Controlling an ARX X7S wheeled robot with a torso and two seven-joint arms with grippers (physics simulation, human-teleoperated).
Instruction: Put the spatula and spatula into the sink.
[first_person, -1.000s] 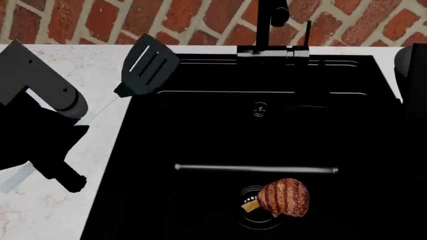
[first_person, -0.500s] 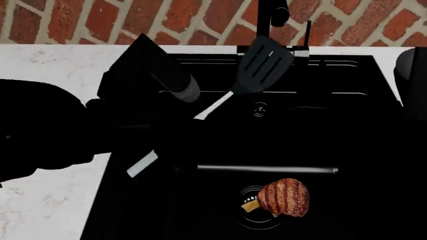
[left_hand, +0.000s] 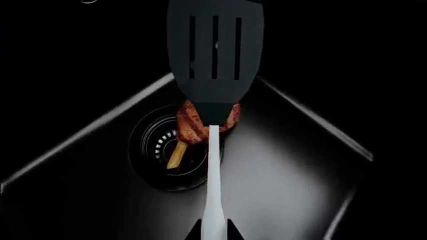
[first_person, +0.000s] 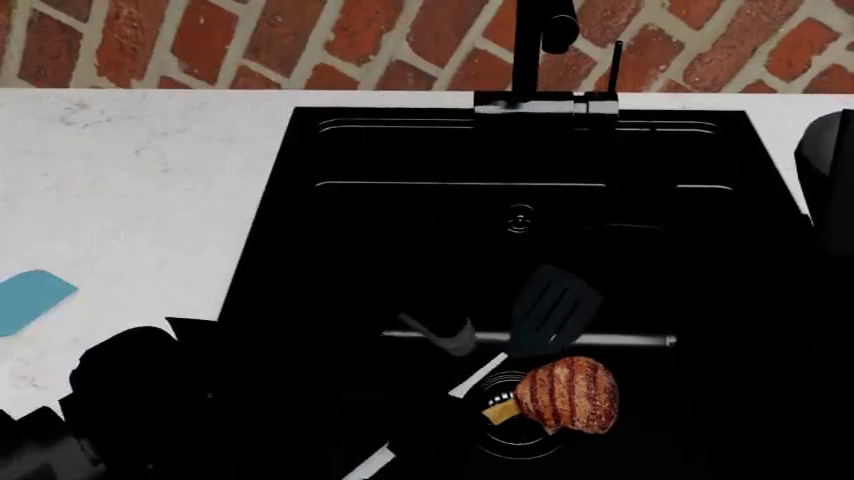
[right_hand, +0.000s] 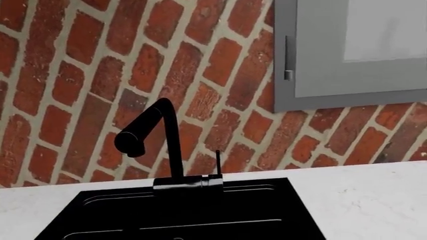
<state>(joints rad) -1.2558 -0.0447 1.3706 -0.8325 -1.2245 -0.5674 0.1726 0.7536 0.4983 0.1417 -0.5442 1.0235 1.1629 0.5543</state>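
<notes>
Brick (right_hand: 80, 75), red with pale mortar, filled the wall behind a white marbled counter (first_person: 134, 190), and a grey cabinet (right_hand: 353, 50) hung above it in my right wrist view. Set into the counter was the matte black sink (first_person: 267, 260), its faucet (right_hand: 157, 145) at the back edge and a thin silver bar (first_person: 614, 340) across the basin. My left claw (left_hand: 213, 236) was clamped on the pale handle of the slotted spatula (first_person: 550, 312), whose black head hung over the basin just above the grilled meat (first_person: 571, 395) on the drain (left_hand: 160, 150). A light blue spatula (first_person: 30, 298) lay on the counter, well left of the sink. My right claw was out of sight.
</notes>
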